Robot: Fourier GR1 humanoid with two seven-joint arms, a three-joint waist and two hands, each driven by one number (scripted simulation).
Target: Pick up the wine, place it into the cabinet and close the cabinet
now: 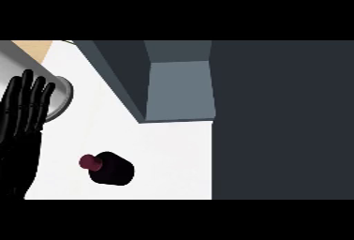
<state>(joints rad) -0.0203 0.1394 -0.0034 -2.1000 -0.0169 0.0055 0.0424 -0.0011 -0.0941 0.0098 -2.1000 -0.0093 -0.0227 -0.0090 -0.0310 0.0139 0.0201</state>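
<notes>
The wine (108, 168) is a black bottle with a dark red cap, standing on the white counter at the lower left, seen from above. The cabinet (176, 84) is a grey-blue box at the top middle; its dark door (276, 117) stands open and fills the right side of the view. My left hand (21, 122) rests open at the left edge, fingers up, apart from the bottle. My right hand does not show.
A grey cylinder on a round base stands at the upper left, partly behind my left hand. White counter (166, 154) lies between the bottle and the cabinet door. A tan strip (34, 47) shows at the top left corner.
</notes>
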